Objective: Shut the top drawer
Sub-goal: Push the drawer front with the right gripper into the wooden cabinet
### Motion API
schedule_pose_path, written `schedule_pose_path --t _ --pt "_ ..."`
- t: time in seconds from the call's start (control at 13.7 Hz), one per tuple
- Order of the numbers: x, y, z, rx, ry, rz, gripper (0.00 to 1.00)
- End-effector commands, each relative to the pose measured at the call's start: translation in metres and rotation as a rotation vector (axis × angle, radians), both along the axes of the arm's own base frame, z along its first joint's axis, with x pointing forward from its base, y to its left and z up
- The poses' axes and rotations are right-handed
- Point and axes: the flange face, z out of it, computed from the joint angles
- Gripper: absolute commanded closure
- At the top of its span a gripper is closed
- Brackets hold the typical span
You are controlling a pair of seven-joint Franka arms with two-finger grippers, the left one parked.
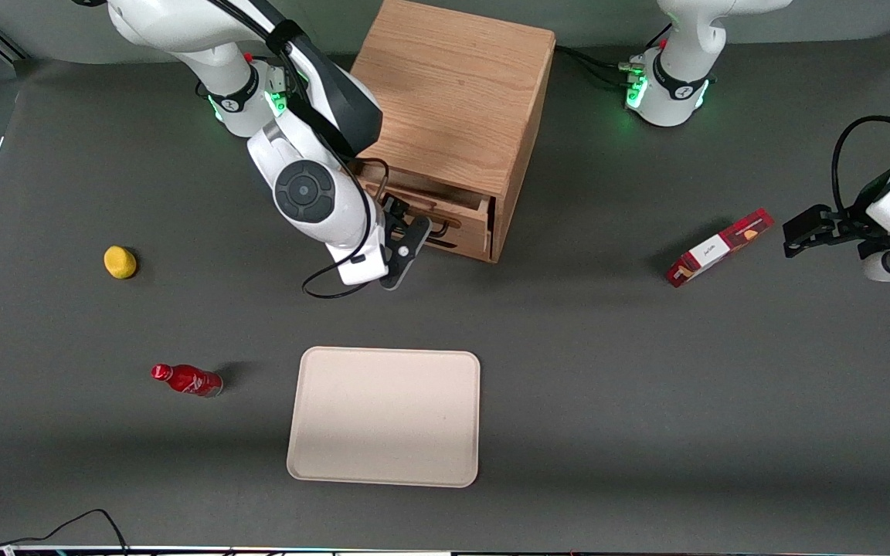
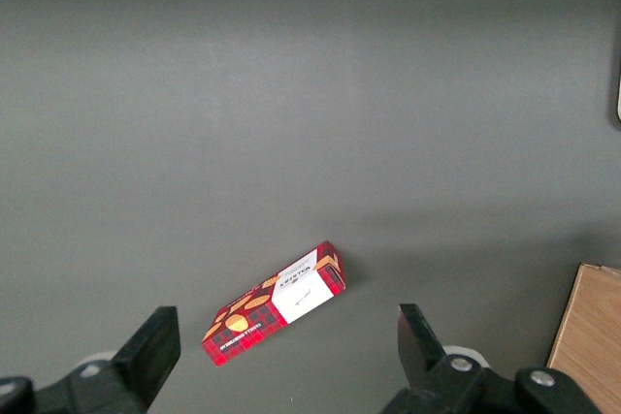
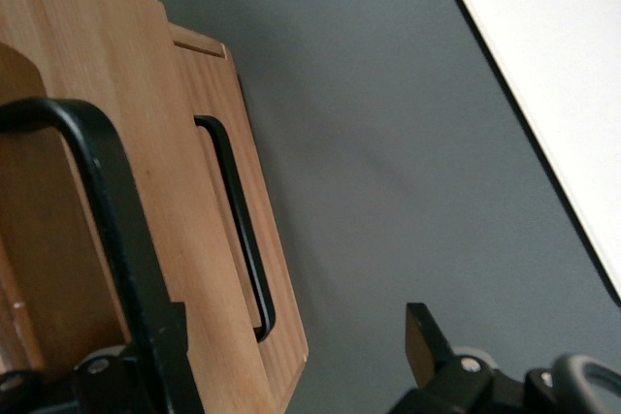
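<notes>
My gripper sits right at the front of the top drawer, fingers spread apart with nothing between them. That drawer's pulled partway out of the oak cabinet.

A dark grey bench carries everything. An oak drawer cabinet stands on it, farther from the front camera than the other objects. The tool hangs at the cabinet's front, jaws spread. A beige tray lies flat, nearer the camera than the cabinet. Toward the working arm's end of the bench sit a yellow lemon and a red bottle lying on its side. Toward the parked arm's end lies a red tartan box. A black cable trails along the nearest edge.
</notes>
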Motion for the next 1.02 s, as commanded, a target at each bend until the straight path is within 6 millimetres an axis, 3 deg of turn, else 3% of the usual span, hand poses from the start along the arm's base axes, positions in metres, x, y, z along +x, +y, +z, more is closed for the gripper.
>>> schedule_pose_path --t 0.0,0.95 --pt "-0.019 0.007 0.007 -0.014 -0.014 -0.011 0.00" --pt "-0.039 0.017 0.007 -0.022 -0.004 0.007 0.00"
